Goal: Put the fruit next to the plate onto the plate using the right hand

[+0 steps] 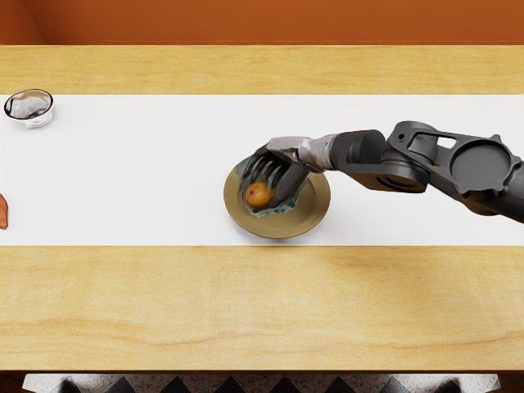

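A gold plate (313,214) lies on the white table runner near the middle. A small orange fruit (259,196) sits over the plate's left part. My right hand (264,185) reaches in from the right, and its dark fingers (264,169) curl over and around the fruit, with the palm covering the fruit's right side. I cannot tell whether the fruit touches the plate or hangs just above it. The left arm is out of view.
A small glass bowl (29,107) stands at the far left of the runner. Part of an orange-red object (3,211) shows at the left edge. Bare wooden tabletop runs in front of and behind the runner.
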`<state>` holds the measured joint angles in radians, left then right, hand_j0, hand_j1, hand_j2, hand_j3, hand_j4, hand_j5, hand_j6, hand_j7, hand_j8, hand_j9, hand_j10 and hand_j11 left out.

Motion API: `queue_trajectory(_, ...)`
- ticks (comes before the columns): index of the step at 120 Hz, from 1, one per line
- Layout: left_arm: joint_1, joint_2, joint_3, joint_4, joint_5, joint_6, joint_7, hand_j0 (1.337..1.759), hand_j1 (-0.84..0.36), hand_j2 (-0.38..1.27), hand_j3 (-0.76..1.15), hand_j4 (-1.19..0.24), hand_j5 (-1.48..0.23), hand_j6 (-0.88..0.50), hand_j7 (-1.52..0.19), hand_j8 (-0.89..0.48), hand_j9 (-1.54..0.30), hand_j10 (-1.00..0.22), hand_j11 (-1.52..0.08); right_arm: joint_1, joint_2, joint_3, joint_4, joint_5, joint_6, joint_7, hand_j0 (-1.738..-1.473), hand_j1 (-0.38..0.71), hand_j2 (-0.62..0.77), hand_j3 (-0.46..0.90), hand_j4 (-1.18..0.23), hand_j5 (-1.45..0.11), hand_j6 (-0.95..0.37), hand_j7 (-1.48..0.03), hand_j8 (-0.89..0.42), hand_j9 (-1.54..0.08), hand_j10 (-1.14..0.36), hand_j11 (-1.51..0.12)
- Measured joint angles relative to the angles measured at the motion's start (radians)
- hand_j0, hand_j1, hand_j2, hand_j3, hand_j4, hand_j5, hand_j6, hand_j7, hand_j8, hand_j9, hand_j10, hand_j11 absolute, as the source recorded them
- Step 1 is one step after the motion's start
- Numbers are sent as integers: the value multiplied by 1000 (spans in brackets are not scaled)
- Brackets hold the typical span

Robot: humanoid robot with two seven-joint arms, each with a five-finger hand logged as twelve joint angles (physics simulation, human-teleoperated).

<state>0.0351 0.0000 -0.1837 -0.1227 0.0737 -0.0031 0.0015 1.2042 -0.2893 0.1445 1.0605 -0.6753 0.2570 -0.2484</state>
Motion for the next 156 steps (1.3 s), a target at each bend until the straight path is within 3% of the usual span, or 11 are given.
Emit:
queue_trajectory(29,0,0,0,0,0,0,0,1658,325,4,0,-21,-27,-21,-27,-21,-26,-21,-26,-7,-29,11,0,33,15,8,-1658,-8,-26,0,-294,-396,-281,-392,-279,-393,-287,-392)
queue_trajectory(46,0,0,0,0,0,0,0,1658,325,4,0,-21,-27,-21,-27,-21,-27,-21,-26,-21,-95,57,1,120,124,17,-1658,-170,-14,0,-155,-208,-149,-206,-148,-206,-151,-206)
queue_trajectory(65,0,0,0,0,0,0,0,1658,325,4,0,-21,-27,-21,-27,-21,-27,-21,-27,-61,-158,139,1,167,245,22,-1658,-267,-6,0,-72,-96,-69,-95,-69,-95,-70,-95)
queue_trajectory(91,0,0,0,0,0,0,0,1658,325,4,0,-21,-27,-21,-27,-21,-27,-21,-27,-142,-270,255,0,265,340,23,-1658,-321,-1,0,-26,-33,-25,-33,-24,-33,-25,-33)
queue_trajectory(109,0,0,0,0,0,0,0,1658,325,4,0,-21,-27,-21,-27,-21,-27,-21,-27,-180,-349,270,-3,353,351,24,-1658,-336,0,0,-13,-16,-12,-16,-12,-16,-12,-16)
queue_trajectory(128,0,0,0,0,0,0,0,1658,325,4,0,-21,-27,-21,-27,-21,-27,-21,-27,-213,-417,273,-17,415,353,55,-1658,-344,1,0,-6,-7,-6,-7,-6,-7,-6,-7)
queue_trajectory(156,0,0,0,0,0,0,0,1658,325,4,0,-21,-27,-21,-27,-21,-27,-21,-27,-244,-476,274,-55,487,354,65,-1658,-348,1,0,-2,-2,-2,-2,-2,-2,-2,-2)
